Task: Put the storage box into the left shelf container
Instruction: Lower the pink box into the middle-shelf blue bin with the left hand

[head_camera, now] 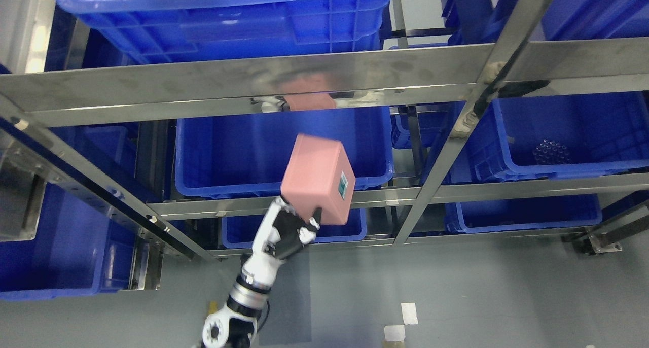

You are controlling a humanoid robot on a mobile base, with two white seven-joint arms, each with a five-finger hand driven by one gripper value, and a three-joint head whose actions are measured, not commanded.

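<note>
Centre frame, slightly below the middle: pink storage box, tilted, held up in front of the steel shelf rack. Left hand grips it from underneath at its lower left corner, fingers clamped on the box's bottom edge; the arm rises from the bottom edge, left of middle. Small green-white label on the box's right face. Box overlaps the front rim of the left blue container on the middle shelf level, not inside it, hanging over its lower right part. Pink reflection shows on the steel beam above. Right blue container sits at frame right on the same level, something dark and round in it, too small to tell. Another blue bin upper left on the top shelf. More blue bins lower down. Grey floor with white tape patches near the bottom centre.
</note>
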